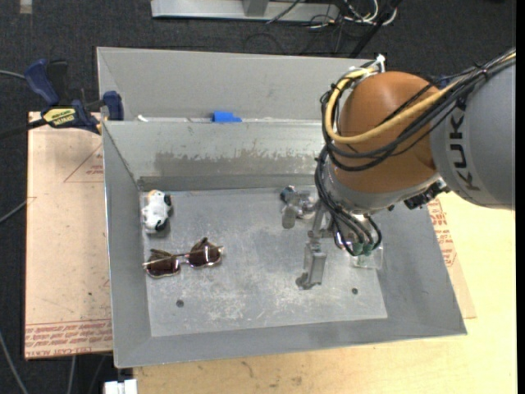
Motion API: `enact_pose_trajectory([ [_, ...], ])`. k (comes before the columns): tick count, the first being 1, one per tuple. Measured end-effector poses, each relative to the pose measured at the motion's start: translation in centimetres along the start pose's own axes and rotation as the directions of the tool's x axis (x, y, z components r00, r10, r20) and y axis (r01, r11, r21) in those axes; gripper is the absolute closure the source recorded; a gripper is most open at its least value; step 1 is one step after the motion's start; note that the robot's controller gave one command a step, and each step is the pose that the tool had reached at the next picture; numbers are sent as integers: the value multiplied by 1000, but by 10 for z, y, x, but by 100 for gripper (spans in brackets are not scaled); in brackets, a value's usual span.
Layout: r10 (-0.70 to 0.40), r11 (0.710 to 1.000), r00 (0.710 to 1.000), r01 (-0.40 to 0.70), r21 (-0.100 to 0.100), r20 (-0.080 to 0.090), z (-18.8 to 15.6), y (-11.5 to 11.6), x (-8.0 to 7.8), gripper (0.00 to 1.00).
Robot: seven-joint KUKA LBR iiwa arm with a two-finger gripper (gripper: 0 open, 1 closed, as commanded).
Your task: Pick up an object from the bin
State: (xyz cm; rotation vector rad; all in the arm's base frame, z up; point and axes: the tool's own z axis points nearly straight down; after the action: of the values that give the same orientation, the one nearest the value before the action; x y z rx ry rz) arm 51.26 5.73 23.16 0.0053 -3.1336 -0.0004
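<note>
My gripper (300,238) hangs over the bin's floor right of the middle, open, its two grey fingers spread wide with only bare floor between them. One fingertip (309,279) points toward the front, the other (288,210) toward the back wall. A small clear and pale-green thing (365,258) lies just right of the gripper, partly hidden under the arm. A pair of brown-lensed sunglasses (182,258) lies flat on the floor to the left, well apart from the fingers.
A small white and black toy figure (155,210) sits near the bin's back left corner. The arm's orange cover and cables hang over the bin's right back part.
</note>
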Motion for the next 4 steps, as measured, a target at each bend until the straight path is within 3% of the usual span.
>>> enact_pose_trajectory([
  [1, 2, 1000, 1000, -2, -1, 9, -5, 0, -1, 0],
  [2, -22, 1000, 1000, 22, -2, 15, 65, 44, -19, 0],
  [3, -172, 985, 985, 172, 1, 8, 73, 98, -53, 0],
  [4, -167, 986, 986, 167, 0, 11, 113, 114, -53, 0],
])
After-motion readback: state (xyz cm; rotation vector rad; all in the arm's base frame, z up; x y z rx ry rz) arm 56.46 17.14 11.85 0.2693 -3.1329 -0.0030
